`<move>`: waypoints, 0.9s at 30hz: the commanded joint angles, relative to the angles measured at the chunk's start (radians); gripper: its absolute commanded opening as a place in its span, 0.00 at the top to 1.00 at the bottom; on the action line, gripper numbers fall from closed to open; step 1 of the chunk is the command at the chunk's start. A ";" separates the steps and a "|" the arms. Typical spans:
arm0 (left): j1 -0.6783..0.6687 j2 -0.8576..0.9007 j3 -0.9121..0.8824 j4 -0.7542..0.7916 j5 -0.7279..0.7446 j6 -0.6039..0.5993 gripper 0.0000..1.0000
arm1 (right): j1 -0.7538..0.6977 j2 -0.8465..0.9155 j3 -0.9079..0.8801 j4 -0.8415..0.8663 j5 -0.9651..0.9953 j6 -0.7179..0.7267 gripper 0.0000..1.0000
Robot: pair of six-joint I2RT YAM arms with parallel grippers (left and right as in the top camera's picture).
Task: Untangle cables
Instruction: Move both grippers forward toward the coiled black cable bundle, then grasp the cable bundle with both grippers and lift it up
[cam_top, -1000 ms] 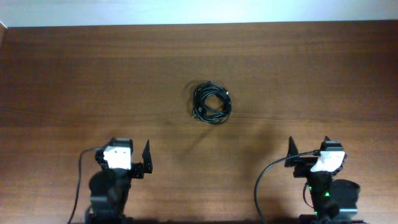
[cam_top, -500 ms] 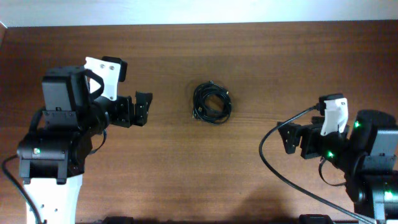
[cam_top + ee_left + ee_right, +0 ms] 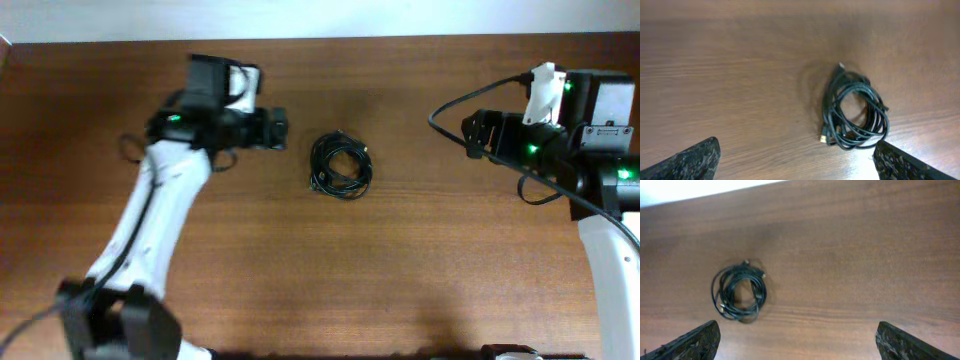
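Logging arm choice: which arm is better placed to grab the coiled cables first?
Probably left. The left gripper, open, sits close beside the cables; the right gripper, also open, is clearly farther off.

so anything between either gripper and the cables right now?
Nothing visible. The cables lie in one coil mid-table, and only bare table separates them from the left gripper and the right gripper. Both grippers are open, and both wrist views show the coil unobstructed.

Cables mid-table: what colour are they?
The cables are black; the left wrist view shows them best.
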 commanded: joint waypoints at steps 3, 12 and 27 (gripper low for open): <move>-0.077 0.218 0.013 0.072 -0.001 -0.013 0.01 | -0.003 -0.004 0.016 -0.055 0.041 -0.033 0.01; -0.113 0.413 0.013 0.063 0.000 -0.013 0.01 | -0.003 -0.002 0.016 -0.077 0.042 -0.033 0.00; -0.253 0.362 0.209 -0.162 -0.120 -0.013 1.00 | -0.003 -0.002 0.016 -0.087 0.046 -0.033 0.08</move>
